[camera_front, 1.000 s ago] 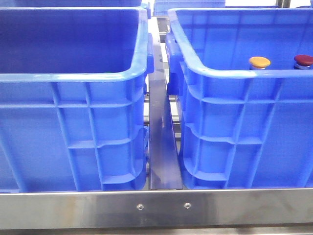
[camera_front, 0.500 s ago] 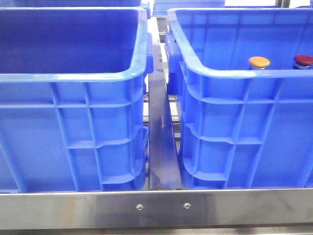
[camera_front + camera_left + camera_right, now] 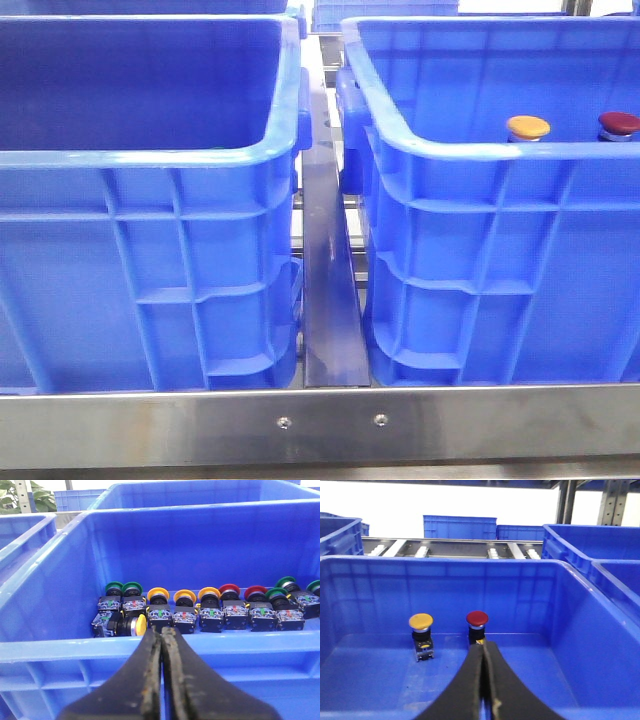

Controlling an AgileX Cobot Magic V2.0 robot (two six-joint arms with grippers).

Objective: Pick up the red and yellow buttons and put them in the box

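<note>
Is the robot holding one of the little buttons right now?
No. The left gripper and right gripper are both shut with nothing between their fingers. The yellow-capped button and dark red-capped button stand untouched in the blue plastic crate.

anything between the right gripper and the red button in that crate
Just the crate's near rim. In the right wrist view the shut right gripper sits outside the crate, well short of the red button, only that rim and bare crate floor between. The yellow button stands off to one side, clear of that line.

Count: 2 crates, left crate [image 3: 150,155] and right crate [image 3: 480,150]; right one holds 1 yellow button [image 3: 528,126], 1 red button [image 3: 619,122]; left wrist view: 4 yellow caps [image 3: 158,593], 2 red caps [image 3: 228,588], 5 green caps [image 3: 114,586].
</note>
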